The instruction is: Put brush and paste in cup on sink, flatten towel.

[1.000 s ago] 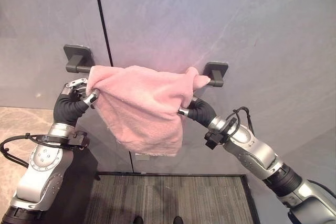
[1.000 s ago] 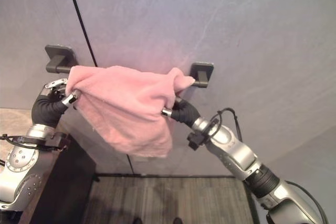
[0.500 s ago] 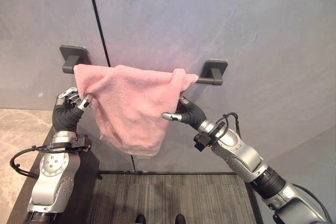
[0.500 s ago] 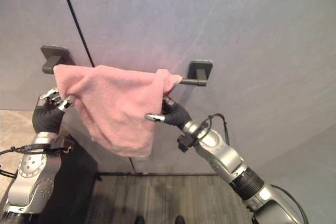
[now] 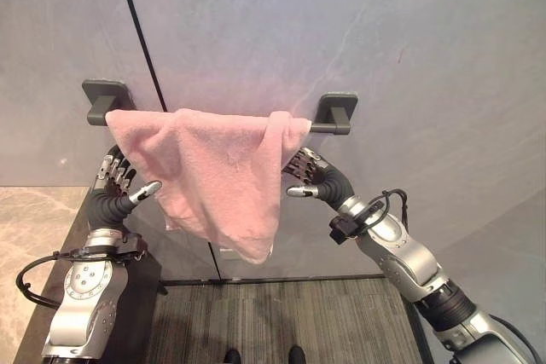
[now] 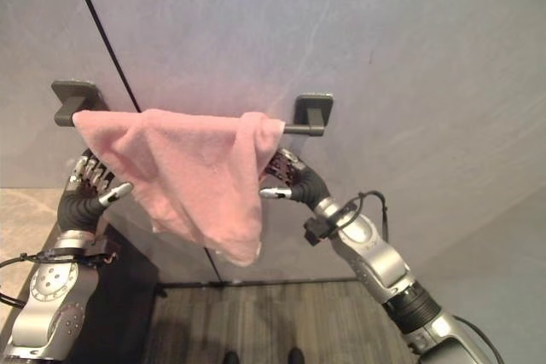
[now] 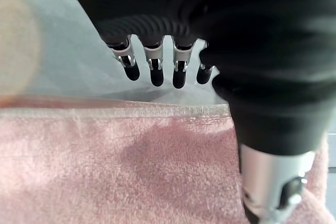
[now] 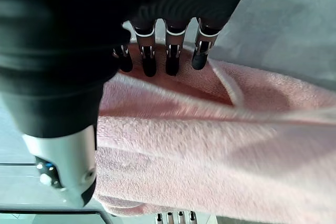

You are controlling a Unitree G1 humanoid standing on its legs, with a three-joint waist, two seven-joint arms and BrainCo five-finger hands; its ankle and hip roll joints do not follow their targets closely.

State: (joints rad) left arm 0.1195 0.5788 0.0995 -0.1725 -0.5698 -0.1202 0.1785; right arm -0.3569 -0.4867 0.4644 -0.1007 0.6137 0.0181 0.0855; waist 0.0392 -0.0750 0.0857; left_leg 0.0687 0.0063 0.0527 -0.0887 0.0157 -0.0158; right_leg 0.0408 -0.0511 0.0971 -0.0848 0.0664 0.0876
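A pink towel hangs over a dark wall bar, spread from the left bracket almost to the right bracket. Its lower edge droops to a point at the right. My left hand is open just below the towel's left end, with straight fingers clear of the cloth. My right hand is open beside the towel's right edge, its thumb pointing at the cloth. In the right wrist view its fingertips hover over a fold of the towel.
A grey wall with a dark vertical seam is behind the bar. A beige stone counter and a dark cabinet side stand at the lower left. A striped floor mat lies below.
Both hands have let go of the towel and drawn a little away from it. The towel now lies wider and flatter along the bar. The camera has shifted.
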